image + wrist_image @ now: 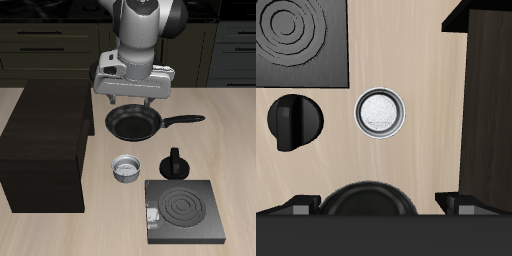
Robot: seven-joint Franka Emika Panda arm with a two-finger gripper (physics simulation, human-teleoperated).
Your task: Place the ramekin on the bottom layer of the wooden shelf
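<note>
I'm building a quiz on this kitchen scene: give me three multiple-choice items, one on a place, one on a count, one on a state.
1. Where does the ramekin sit?
A. on the table between the wooden shelf and the small black pot
B. inside the frying pan
C. on the stove

2. How many ramekins are in view?
A. three
B. one
C. two

3. What does the end effector hold?
A. the ramekin
B. the pot
C. nothing

Answers:
1 A, it rests on bare wood between the two.
2 B, only one small grey bowl shows in either view.
3 C, it hangs above the frying pan, with the ramekin apart on the table.
</note>
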